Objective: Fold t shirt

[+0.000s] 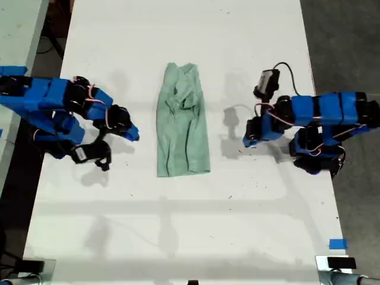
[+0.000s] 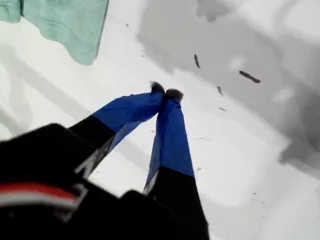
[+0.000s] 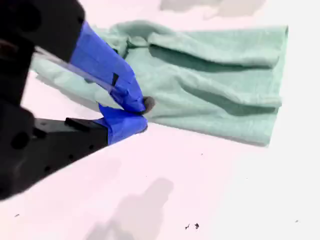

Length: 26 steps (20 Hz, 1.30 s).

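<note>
T shirt [image 1: 183,122] folded in long strip on white tabletop [image 1: 178,237]. My first pincer [image 2: 166,93] together, empty; my second pincer [image 3: 144,114] together, empty, beside shirt.

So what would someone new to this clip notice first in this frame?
The mint-green t shirt stands out first: it lies mid-table as a long, narrow, wrinkled strip on the white table. Next come the two blue arms flanking it, one at each side of the exterior view, both off the cloth. My second gripper sits shut just beside the shirt's long edge, while my first gripper is shut over bare table with only a shirt corner in sight.
</note>
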Each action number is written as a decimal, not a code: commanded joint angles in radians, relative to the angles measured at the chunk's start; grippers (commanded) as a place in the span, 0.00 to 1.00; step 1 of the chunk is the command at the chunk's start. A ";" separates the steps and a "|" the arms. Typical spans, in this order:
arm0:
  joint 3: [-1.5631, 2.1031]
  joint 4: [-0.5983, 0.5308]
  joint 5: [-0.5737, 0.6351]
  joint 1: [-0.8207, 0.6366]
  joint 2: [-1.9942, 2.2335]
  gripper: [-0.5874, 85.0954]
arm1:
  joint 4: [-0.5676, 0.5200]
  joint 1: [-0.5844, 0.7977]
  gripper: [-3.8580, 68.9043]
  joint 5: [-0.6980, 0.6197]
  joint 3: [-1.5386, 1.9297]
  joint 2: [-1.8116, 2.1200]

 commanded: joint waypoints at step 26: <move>-0.718 0.161 -0.153 0.074 -0.945 0.02 | 0.052 -0.146 0.08 0.110 -0.847 -0.933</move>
